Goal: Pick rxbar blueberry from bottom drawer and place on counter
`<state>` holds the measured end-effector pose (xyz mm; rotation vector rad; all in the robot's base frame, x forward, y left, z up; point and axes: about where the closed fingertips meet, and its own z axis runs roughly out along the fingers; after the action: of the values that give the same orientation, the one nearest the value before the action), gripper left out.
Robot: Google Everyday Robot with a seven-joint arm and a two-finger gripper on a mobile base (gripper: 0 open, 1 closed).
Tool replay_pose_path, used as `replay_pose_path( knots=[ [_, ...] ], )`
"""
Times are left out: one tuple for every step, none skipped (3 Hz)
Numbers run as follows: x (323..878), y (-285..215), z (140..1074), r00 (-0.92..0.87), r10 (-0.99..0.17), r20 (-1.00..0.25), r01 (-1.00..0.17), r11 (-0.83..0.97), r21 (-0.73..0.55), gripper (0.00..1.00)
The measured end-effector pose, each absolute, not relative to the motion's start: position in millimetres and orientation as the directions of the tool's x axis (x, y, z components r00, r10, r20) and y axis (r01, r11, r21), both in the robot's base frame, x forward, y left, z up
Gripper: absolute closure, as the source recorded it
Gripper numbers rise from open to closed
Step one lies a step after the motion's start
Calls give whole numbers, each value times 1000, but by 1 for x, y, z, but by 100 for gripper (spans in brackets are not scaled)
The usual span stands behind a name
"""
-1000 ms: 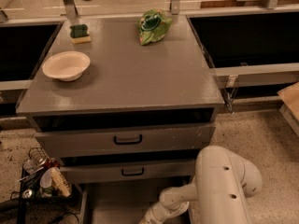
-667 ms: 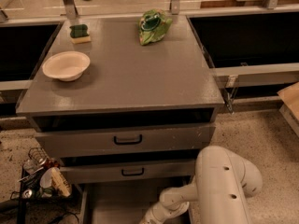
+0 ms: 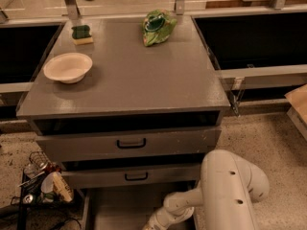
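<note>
**White robot arm (image 3: 230, 190) bent down into the open drawer**
The deep grey bottom drawer (image 3: 120, 209) is pulled out, likely to give reach; the gripper (image 3: 149, 225) hangs low inside it at the picture's lower edge, its state impossible to tell. The rxbar blueberry is hidden, so its position relative to the gripper is unknown. The flat grey counter (image 3: 139, 75) lies above.

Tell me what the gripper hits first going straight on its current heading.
Probably the floor of the bottom drawer: the gripper, at the frame's lower edge, points down-left into it. Depth unclear.
</note>
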<state>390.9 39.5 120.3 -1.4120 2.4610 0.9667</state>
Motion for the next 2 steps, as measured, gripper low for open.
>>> replay_pose_path(
  knots=[
    [391, 40, 120, -548, -723, -420, -816, 352, 459, 61],
    [391, 40, 120, -548, -723, -420, -816, 352, 459, 38]
  ],
)
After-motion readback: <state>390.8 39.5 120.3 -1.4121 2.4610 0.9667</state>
